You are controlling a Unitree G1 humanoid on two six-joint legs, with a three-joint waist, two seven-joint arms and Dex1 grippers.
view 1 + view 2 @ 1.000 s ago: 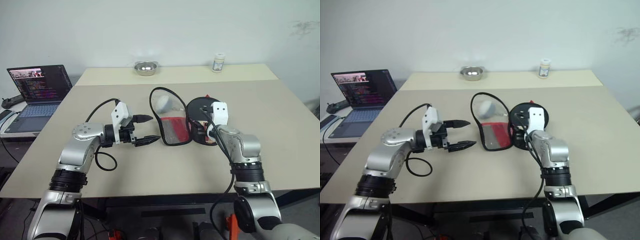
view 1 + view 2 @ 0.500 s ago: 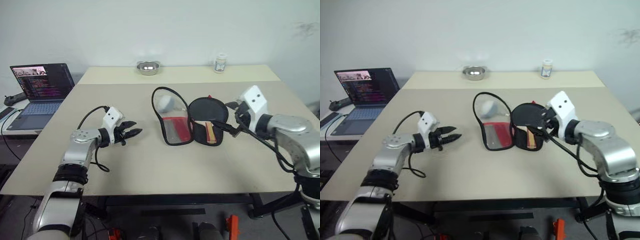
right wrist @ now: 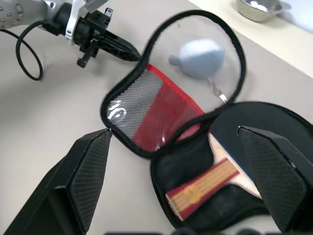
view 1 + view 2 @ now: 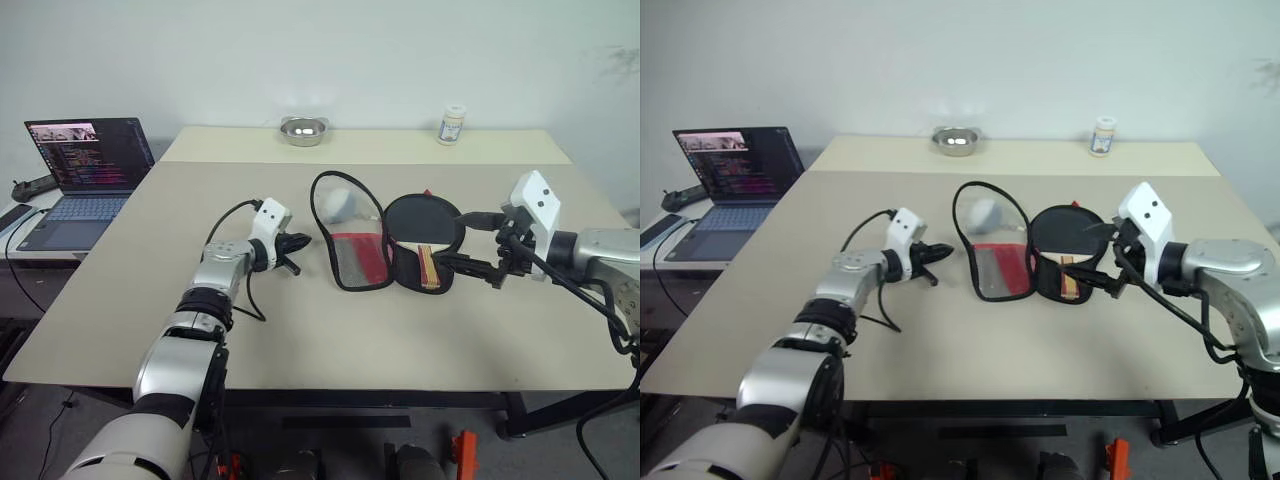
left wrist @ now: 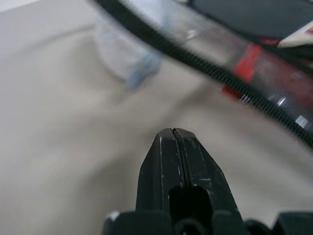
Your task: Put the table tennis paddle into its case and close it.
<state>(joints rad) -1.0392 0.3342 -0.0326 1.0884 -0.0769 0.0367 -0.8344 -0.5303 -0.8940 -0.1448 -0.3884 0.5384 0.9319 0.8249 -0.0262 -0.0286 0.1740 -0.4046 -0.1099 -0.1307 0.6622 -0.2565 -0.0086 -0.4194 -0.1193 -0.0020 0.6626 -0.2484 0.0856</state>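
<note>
Now my left gripper (image 4: 296, 242) has pinched its fingers together on nothing, beside the open flap of its case (image 4: 345, 235). The right gripper (image 4: 470, 242) has backed off, fingers wide and empty. The table tennis paddle (image 4: 424, 222) lies inside; closing remains.

"What could not be seen clearly?"

"The case (image 5: 230, 83) ran off the left wrist view's edge, blurred. The paddle's (image 3: 215, 176) head lay partly hidden under the case's rim. The small jar's (image 4: 453, 124) label was too small to read."
</note>
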